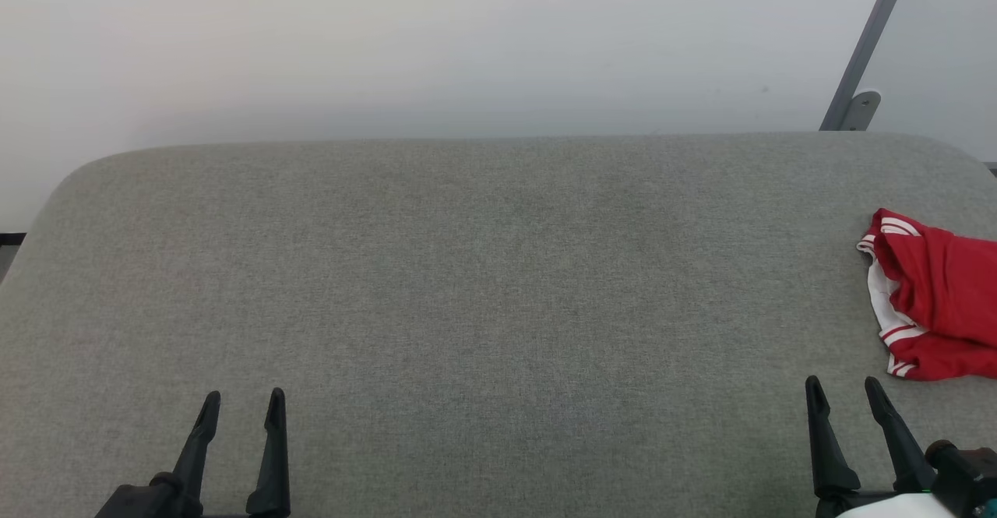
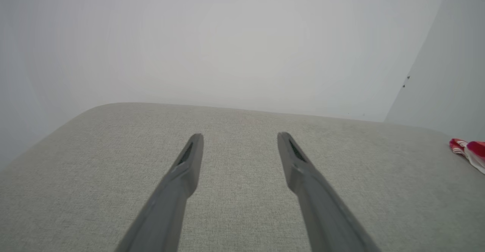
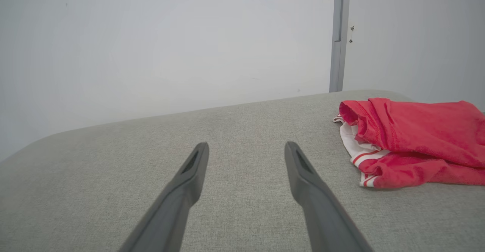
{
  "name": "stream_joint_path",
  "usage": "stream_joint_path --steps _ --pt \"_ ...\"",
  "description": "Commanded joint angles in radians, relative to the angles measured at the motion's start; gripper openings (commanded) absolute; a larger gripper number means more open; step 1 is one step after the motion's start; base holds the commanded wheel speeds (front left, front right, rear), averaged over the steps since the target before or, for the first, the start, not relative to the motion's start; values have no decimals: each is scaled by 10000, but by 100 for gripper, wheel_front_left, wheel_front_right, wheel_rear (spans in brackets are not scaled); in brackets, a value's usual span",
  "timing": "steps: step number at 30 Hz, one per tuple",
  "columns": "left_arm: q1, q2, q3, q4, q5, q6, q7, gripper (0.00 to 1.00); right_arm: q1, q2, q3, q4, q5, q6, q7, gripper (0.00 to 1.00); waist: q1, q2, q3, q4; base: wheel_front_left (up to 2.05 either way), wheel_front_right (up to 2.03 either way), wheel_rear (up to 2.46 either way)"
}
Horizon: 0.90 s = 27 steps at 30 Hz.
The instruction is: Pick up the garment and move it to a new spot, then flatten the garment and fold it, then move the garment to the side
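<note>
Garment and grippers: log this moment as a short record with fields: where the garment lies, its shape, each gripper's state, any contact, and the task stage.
item: garment, red with white striped trim, folded in a loose bundle
location: right side of the grey fabric surface, partly cut off by the head view's edge
left: left gripper open, holding nothing, far from the garment
right: right gripper open, holding nothing, near the garment but apart from it
task stage: garment folded and moved to the side, job done

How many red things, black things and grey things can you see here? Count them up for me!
Red: 1, the garment
Black: 2, the left gripper and the right gripper
Grey: 2, the padded table and the metal bar
Total: 5
</note>
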Motion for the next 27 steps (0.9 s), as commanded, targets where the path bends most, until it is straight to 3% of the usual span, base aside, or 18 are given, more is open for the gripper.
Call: stream_joint_path --steps 1,15,16,20,27 --pt "-1 -23 30 0 48 -12 -51 100 90 -16 10 -68 -25 -2 -37 100 0 0 0 7 0 0 0" --pt "31 -55 65 -195 696 -11 -51 100 100 -19 36 -85 -36 -2 -38 100 0 0 6 47 0 0 0" --pt "5 -62 62 -172 688 2 0 0 52 -1 52 -23 -4 0 2 0 0 0 9 50 0 0 0" --pt "70 -178 18 132 535 4 38 0 117 79 101 271 143 0 55 0 0 0 11 48 0 0 0" --pt "-203 -148 24 292 -940 23 325 0 -131 143 28 323 1398 0 417 0 0 0 23 23 0 0 0"
